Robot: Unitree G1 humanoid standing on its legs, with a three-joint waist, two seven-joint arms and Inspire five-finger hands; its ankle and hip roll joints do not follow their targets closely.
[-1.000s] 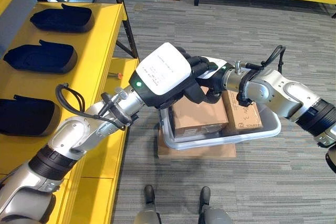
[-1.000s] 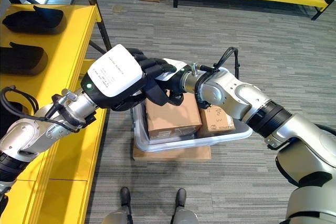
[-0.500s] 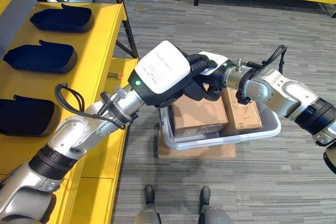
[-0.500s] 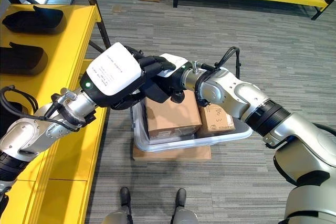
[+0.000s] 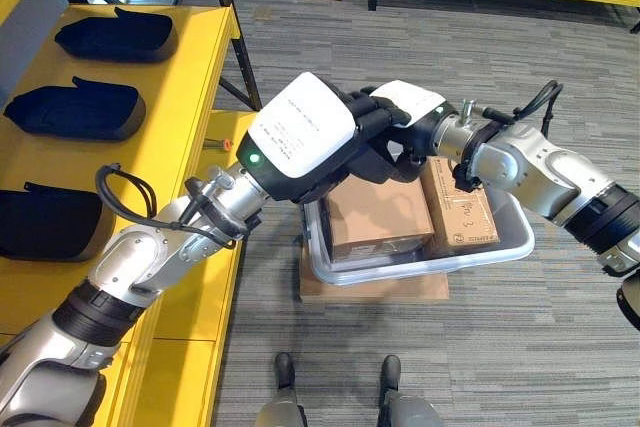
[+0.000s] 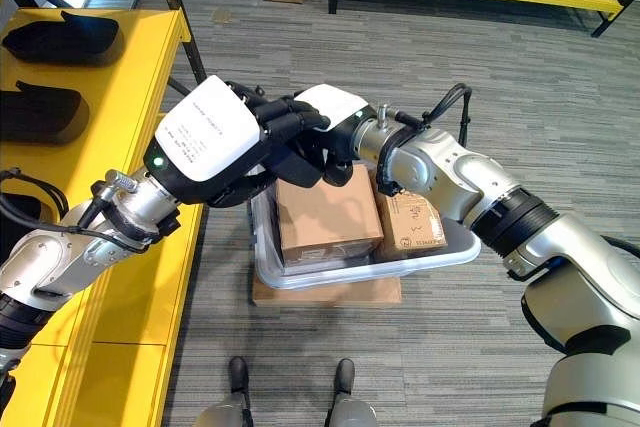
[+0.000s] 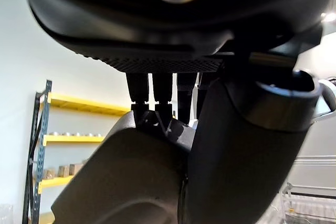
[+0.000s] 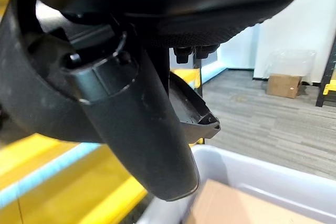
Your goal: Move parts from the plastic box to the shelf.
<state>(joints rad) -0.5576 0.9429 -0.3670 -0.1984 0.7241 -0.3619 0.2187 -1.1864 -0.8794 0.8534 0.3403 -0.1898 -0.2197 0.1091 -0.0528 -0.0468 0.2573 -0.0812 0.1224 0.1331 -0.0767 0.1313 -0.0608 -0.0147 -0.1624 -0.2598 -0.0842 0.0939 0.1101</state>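
Black moulded part (image 6: 300,152) hangs above the far-left corner of the plastic box (image 5: 500,247), between both hands. I see the left hand (image 5: 360,132) curled round it from the shelf side, and the right hand (image 6: 335,142) open by it on the other side, thumb along the part in the right wrist view. Two cardboard boxes (image 5: 375,217) sit in the plastic box below. On the yellow shelf (image 5: 185,77) to my left lie three dark parts (image 5: 75,107), well apart from the held one.

Bright, even indoor light; soft shadows; wrist views blurred close up.
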